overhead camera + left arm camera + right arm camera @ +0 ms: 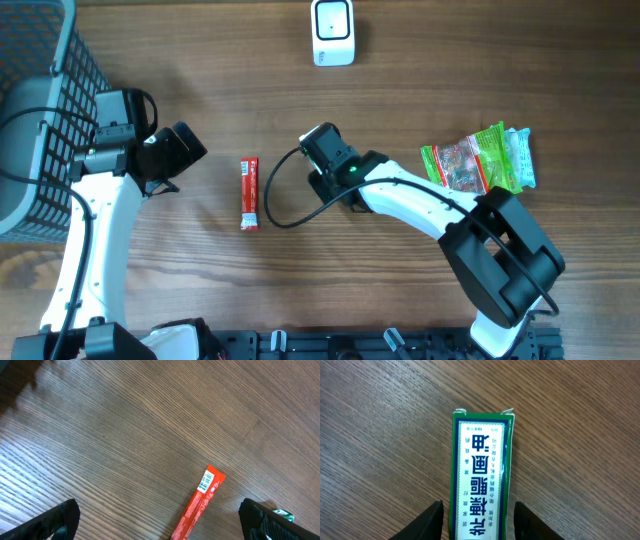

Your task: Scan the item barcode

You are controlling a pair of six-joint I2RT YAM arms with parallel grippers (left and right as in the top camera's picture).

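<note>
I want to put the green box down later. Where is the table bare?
Bare wood: between the scanner and the red stick packet; also between the scanner and the snack bags. Crowded: by the basket at left and the right arm in the middle.

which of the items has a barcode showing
The red stick packet: a barcode shows at its end. The green box shows only lettering; the snack bags show none.

Overhead top-down, wrist cams close (table [200,60] shared)
</note>
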